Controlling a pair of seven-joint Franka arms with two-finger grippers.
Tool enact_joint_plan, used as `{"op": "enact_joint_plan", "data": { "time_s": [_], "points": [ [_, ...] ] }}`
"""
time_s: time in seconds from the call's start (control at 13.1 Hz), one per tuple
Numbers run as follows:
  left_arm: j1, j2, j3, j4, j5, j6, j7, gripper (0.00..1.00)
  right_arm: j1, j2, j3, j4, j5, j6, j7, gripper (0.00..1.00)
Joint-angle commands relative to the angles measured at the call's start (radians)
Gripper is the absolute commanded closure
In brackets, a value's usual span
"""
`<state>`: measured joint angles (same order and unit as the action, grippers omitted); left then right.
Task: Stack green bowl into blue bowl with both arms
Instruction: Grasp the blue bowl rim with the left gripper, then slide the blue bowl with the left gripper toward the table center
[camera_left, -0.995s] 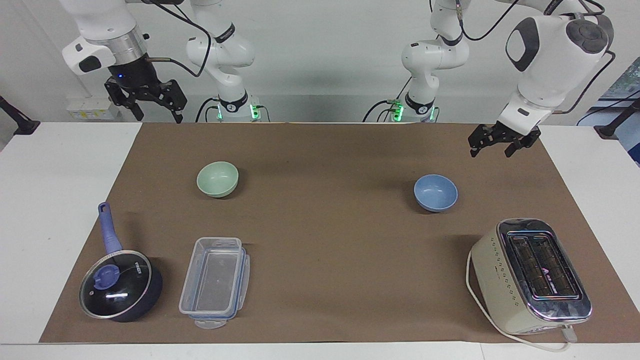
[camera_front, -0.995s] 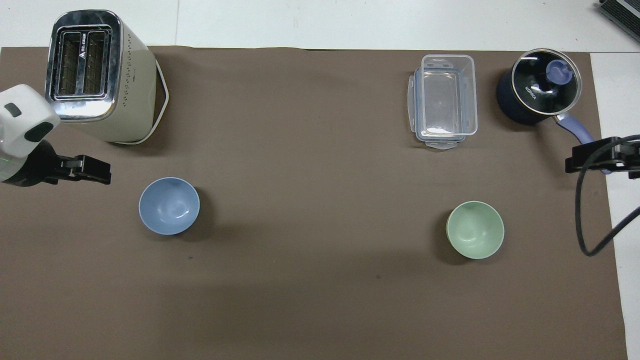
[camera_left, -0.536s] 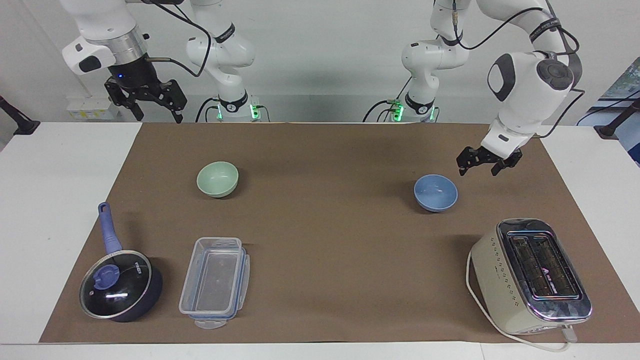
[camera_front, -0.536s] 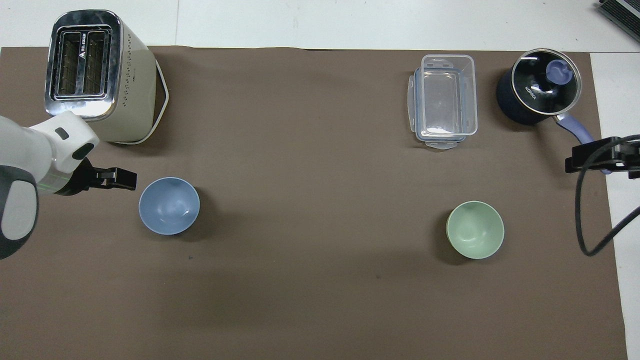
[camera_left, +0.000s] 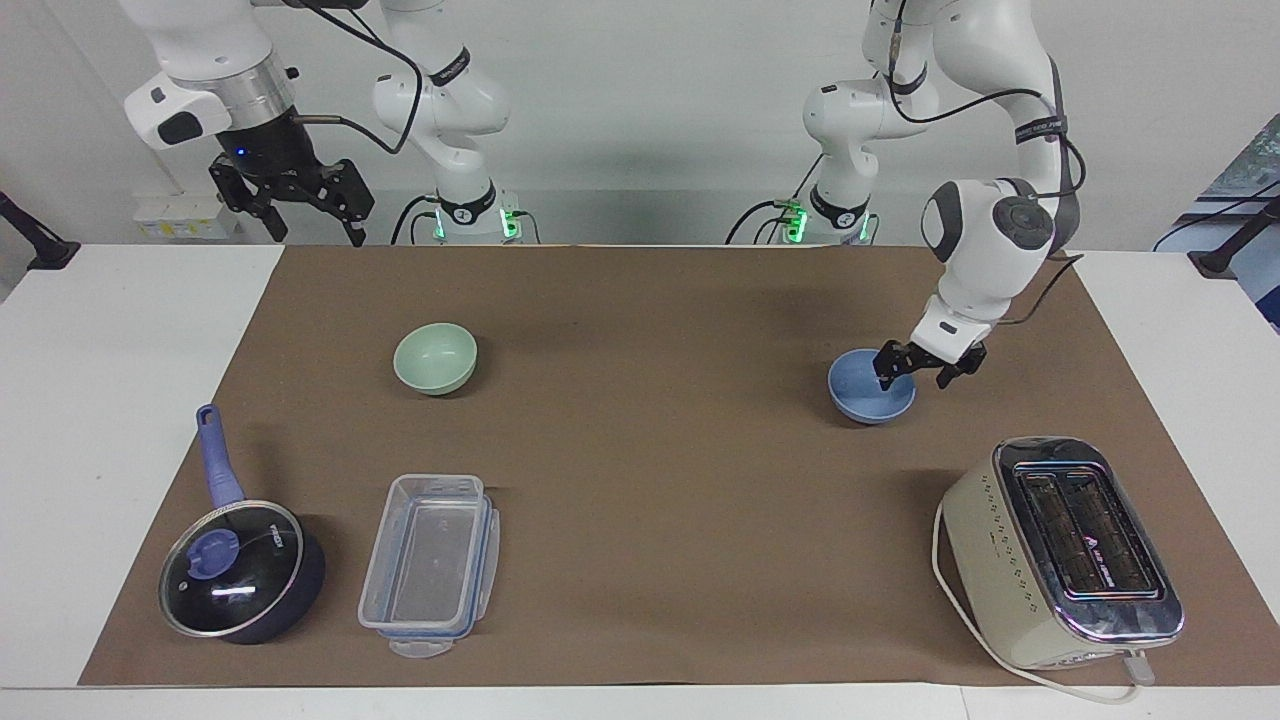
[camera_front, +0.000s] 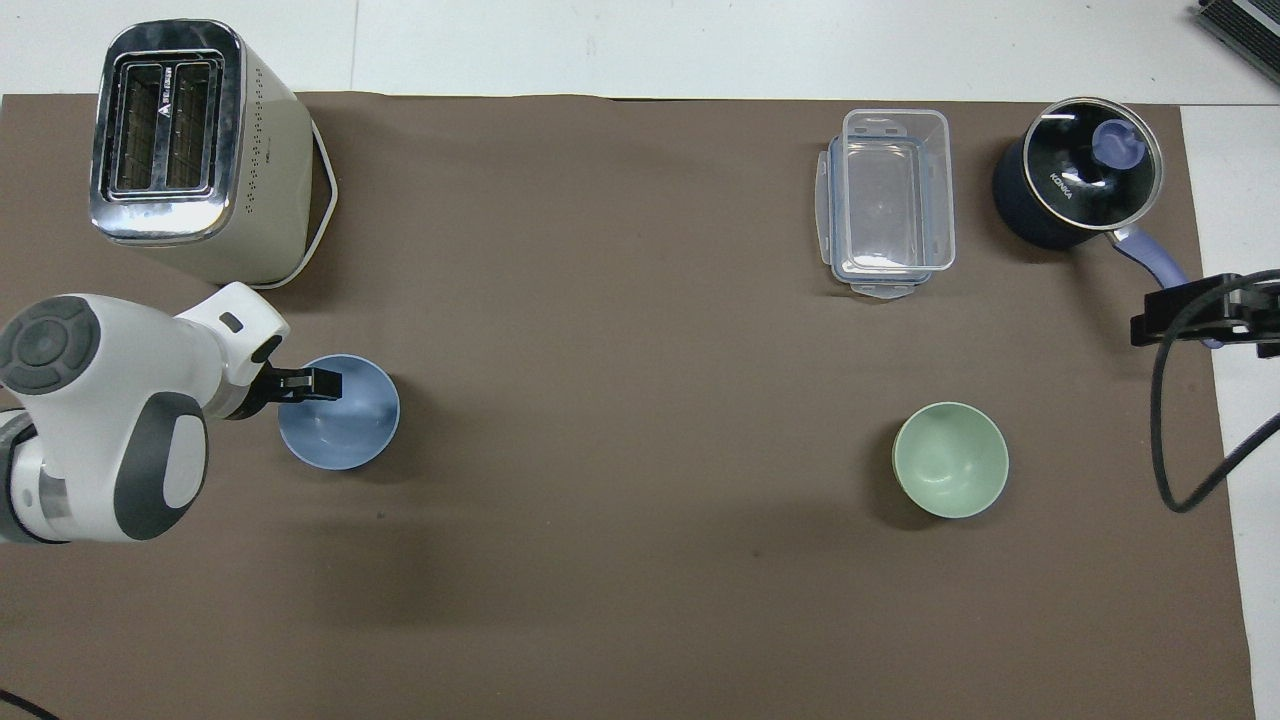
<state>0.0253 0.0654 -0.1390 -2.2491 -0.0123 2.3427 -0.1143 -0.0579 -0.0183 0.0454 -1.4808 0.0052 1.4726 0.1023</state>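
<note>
Blue bowl (camera_left: 868, 392) sits toward the left arm's end of the bench, the left hand (camera_left: 914, 367) open at its rim, one finger inside, nothing gripped yet. Green bowl (camera_left: 435, 359) lies well apart, nearest the raised, open, empty right hand (camera_left: 300, 205), which waits.

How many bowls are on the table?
2. The blue bowl sits toward the left arm's end, with the left gripper at its rim. The green bowl sits toward the right arm's end. None looks hidden.
</note>
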Motion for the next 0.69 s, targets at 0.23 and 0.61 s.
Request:
{"op": "enact_joint_plan", "data": {
  "time_s": [0.23,0.61],
  "points": [
    [-0.041,0.018,0.012,-0.03,0.009,0.096,-0.079,1.0,-0.007,-0.017,0.002,-0.018,0.006,-0.005,0.008,0.0],
    [-0.053,-0.071,-0.002,0.031,0.009,-0.089,-0.096,1.0,-0.007,-0.017,0.002,-0.016,0.006,-0.005,0.008,0.0]
  ]
}}
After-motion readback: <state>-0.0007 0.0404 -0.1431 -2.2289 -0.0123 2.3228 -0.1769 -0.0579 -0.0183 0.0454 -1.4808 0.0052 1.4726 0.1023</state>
